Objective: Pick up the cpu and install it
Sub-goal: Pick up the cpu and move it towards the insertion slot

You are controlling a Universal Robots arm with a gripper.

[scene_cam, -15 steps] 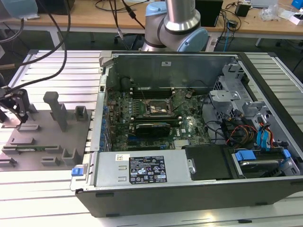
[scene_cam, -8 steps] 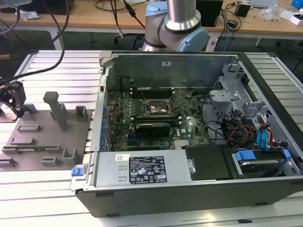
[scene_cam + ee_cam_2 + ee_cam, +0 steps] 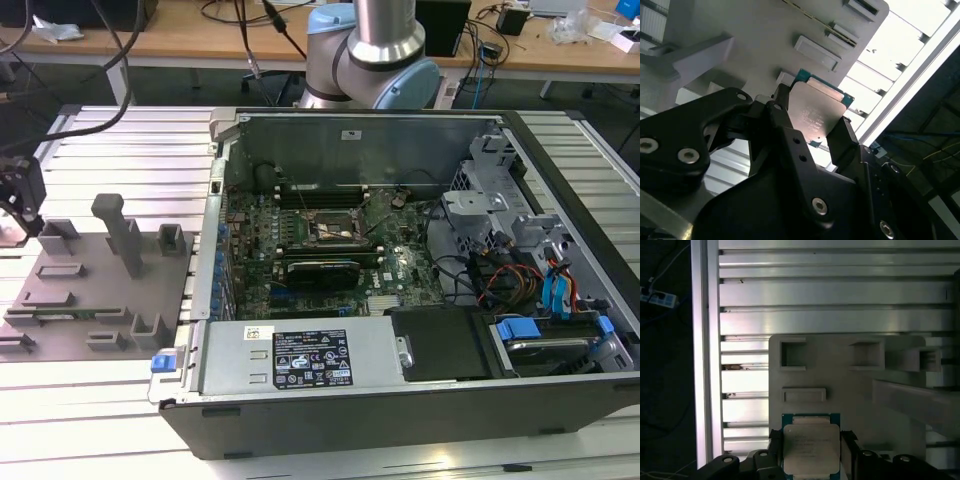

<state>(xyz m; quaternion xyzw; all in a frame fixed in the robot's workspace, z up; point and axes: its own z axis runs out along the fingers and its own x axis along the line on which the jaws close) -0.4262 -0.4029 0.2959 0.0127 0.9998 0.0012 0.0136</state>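
Observation:
The cpu (image 3: 816, 111), a flat square chip with a pale metal top and a green rim, sits between my gripper's (image 3: 812, 127) two black fingers (image 3: 781, 112), which press on two opposite edges. In the first wrist view the cpu (image 3: 811, 447) hangs over the grey fixture plate (image 3: 850, 395), with the gripper (image 3: 811, 442) shut on it. In the exterior view the gripper (image 3: 14, 222) is at the far left, over the left edge of the fixture plate (image 3: 100, 290). The dark socket frame (image 3: 335, 232) lies open on the motherboard inside the computer case.
The open computer case (image 3: 400, 400) takes up the middle and right of the slatted aluminium table (image 3: 90, 420). A grey box with a white label (image 3: 300, 360) lies along its front. Upright posts and pockets (image 3: 125, 235) rise from the fixture plate. Drive cages and cables (image 3: 530, 270) are on the exterior view's right.

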